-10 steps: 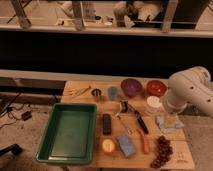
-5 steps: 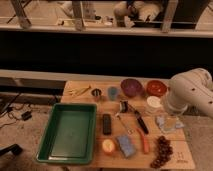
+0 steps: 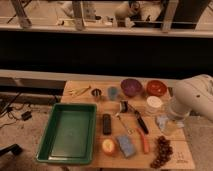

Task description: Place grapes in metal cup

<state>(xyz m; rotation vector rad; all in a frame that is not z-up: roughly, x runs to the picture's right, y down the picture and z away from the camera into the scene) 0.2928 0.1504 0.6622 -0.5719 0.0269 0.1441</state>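
Observation:
The grapes [image 3: 162, 151], a dark reddish-purple bunch, lie at the table's front right corner beside an orange carrot [image 3: 144, 142]. The small shiny metal cup [image 3: 96, 93] stands upright near the back of the table, left of a blue-grey cup [image 3: 113, 92]. My gripper [image 3: 164, 123] hangs from the white arm [image 3: 196, 97] over the right side of the table. It is just behind the grapes and far right of the metal cup. It is open and holds nothing.
A green tray [image 3: 52, 131] fills the table's left side. A purple bowl [image 3: 131, 86], a red bowl [image 3: 156, 87] and a white lidded tub [image 3: 153, 104] stand at the back right. A black bar [image 3: 106, 124], a yellow-red fruit [image 3: 108, 146] and a blue sponge [image 3: 125, 145] lie mid-table.

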